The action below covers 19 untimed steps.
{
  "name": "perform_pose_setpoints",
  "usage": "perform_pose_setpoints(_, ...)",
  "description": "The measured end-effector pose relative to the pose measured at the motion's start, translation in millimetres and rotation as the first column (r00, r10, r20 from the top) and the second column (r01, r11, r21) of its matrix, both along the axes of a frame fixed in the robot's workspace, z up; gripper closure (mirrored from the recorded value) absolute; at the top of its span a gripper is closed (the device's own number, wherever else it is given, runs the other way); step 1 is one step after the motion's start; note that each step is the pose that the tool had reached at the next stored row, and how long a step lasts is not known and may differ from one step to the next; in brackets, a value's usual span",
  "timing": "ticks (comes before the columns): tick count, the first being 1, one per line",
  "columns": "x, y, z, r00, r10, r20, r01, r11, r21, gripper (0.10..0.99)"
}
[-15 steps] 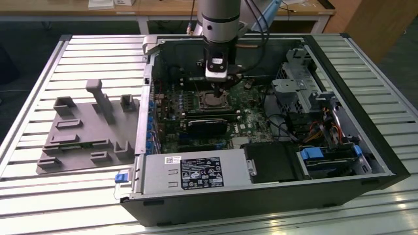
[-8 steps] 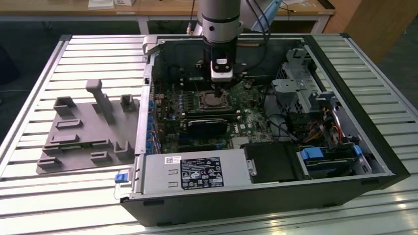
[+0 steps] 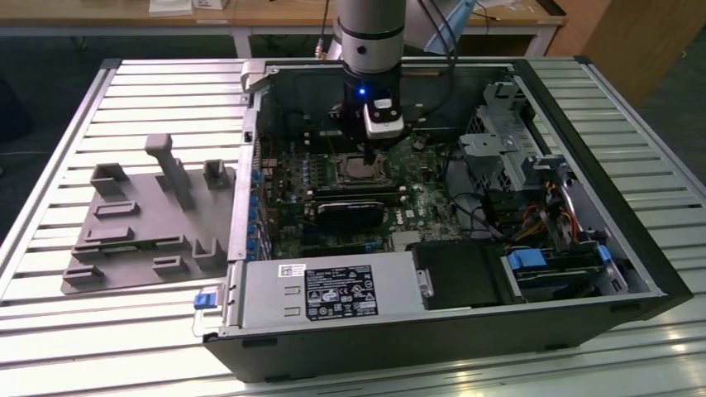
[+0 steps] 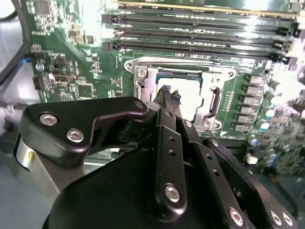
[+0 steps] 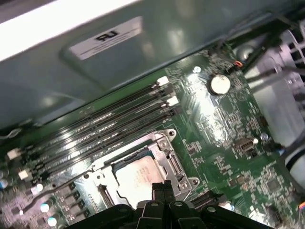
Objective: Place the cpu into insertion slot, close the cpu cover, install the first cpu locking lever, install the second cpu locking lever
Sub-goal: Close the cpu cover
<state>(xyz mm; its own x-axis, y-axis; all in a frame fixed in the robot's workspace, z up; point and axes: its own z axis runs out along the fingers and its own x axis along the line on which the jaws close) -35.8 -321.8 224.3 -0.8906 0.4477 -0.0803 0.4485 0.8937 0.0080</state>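
Inside an open computer case the cpu (image 5: 136, 177) lies in the insertion slot (image 3: 355, 169), its silver top facing up. The silver cpu cover (image 5: 167, 156) lies flat around the chip as a frame with a square window. My gripper (image 5: 163, 188) hangs just above the socket's edge, its two black fingertips (image 4: 167, 93) pressed together with nothing visible between them. In the second wrist view the tips overlap the cpu (image 4: 193, 100) and the frame of the cpu cover (image 4: 141, 76). In the exterior view the gripper (image 3: 369, 154) stands straight over the socket. The locking levers can be made out.
Long black memory slots (image 5: 105, 125) run beside the socket. A black card (image 3: 353, 212) sits nearer the exterior camera, with a grey power supply (image 3: 331, 294) at the case's front. Cables and drive cages (image 3: 530, 207) fill the exterior view's right. A grey fixture (image 3: 144, 215) rests on the slatted table.
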Motion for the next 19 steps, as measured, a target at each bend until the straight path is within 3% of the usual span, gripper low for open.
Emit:
perform_pose_setpoints(6, 0.0, 0.0, -1.2, 0.9942, 0.107, -0.0001, -0.107, 0.9942, -0.002, 0.984)
perform_pose_setpoints(10, 0.0, 0.0, -2.5, 0.9836, 0.18, -0.0001, -0.18, 0.9836, -0.002, 0.984)
perform_pose_setpoints(15, -0.4, 0.0, -3.7, 0.9646, 0.264, -0.0005, -0.264, 0.9646, -0.003, 0.984)
perform_pose_setpoints(19, -5.0, 0.0, -5.2, 0.9597, 0.281, -0.0007, -0.281, 0.9596, -0.004, 0.984)
